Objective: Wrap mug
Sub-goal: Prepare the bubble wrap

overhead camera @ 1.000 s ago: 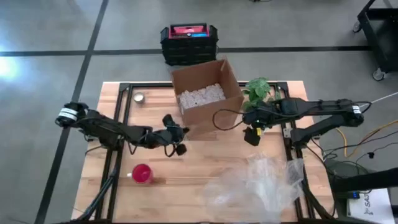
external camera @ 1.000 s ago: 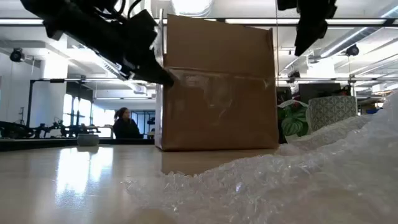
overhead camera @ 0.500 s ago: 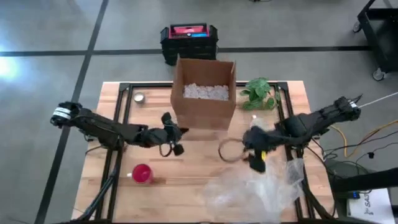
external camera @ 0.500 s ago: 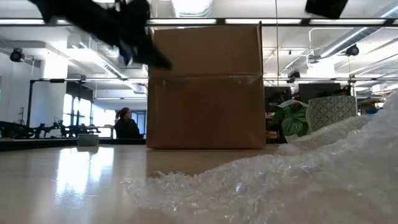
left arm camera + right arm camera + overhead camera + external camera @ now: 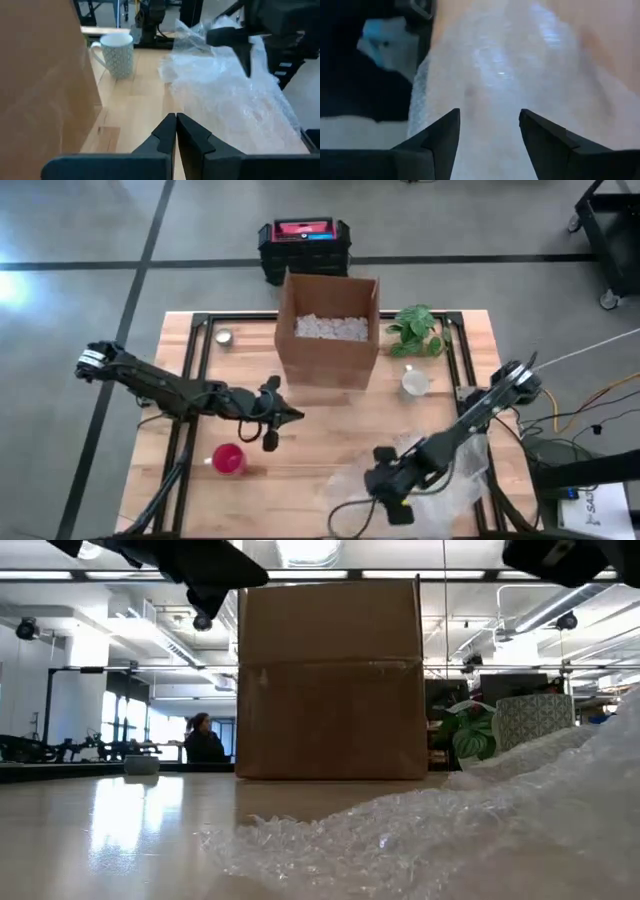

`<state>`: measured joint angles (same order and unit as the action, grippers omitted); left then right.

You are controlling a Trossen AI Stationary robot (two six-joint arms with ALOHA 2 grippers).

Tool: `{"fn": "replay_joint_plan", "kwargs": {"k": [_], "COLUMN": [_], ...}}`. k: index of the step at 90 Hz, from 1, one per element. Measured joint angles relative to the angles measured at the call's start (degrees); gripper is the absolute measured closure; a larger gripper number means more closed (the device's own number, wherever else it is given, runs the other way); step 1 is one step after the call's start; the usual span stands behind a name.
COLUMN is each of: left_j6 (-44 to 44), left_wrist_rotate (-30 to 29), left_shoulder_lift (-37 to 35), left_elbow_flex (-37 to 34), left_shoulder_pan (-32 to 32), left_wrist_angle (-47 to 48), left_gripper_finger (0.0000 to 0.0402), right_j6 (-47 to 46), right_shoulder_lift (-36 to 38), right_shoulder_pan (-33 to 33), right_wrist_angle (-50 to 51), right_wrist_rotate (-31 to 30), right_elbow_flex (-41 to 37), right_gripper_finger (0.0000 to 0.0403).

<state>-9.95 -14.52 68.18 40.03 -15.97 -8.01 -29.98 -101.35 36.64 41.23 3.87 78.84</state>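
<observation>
Right claw [image 5: 388,483] has swung from mid-bench down over the clear bubble wrap sheet [image 5: 440,470], fingers apart. Left claw [image 5: 176,131] closed, empty. Patterned white mug [image 5: 414,383] stands beside the box (untouched). Step: fetching wrap; next, pinch its edge.

Bright overhead light, tabletop [image 5: 120,830] glare, blurred wrist view

— Surface? 
— Wooden table [image 5: 330,435], pale planks, black frame rails.
— Items resting on it?
— Open cardboard box [image 5: 329,340] at the back centre; a small round tin [image 5: 224,336] to its left; a leafy plant [image 5: 415,328] and patterned mug [image 5: 414,383] to its right; red cup [image 5: 229,459] front left; crumpled bubble wrap [image 5: 430,475] front right.
</observation>
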Motion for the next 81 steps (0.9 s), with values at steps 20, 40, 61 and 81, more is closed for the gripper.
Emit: {"fn": "replay_joint_plan", "kwargs": {"k": [20, 40, 61, 81], "left_j6": [-0.18, -0.12, -0.01, 1.32], "left_wrist_rotate": [0.59, 0.92, 1.22, 1.08], "left_shoulder_lift": [1.91, 2.26, -0.28, -3.76], "left_elbow_flex": [0.0, 0.0, 2.63, 8.97], "left_shoulder_pan": [-0.05, -0.34, -1.73, -1.91], "left_wrist_angle": [0.06, 0.04, 2.07, 11.89], "left_gripper_finger": [0.0401, 0.0401, 0.0402, 0.0402], "right_j6": [2.76, 1.09, 1.44, 3.62], "right_shoulder_lift": [-9.96, -14.9, -5.88, 7.58], "right_shoulder_pan": [-0.15, -0.66, -0.92, -1.03], "right_wrist_angle": [5.36, 11.57, 13.98, 13.65], "right_wrist_rotate": [0.88, -0.82, -5.86, -28.26], "right_elbow_flex": [5.75, 9.21, 16.01, 19.72], "right_gripper_finger": [0.0219, 0.0356, 0.0396, 0.0401]}}
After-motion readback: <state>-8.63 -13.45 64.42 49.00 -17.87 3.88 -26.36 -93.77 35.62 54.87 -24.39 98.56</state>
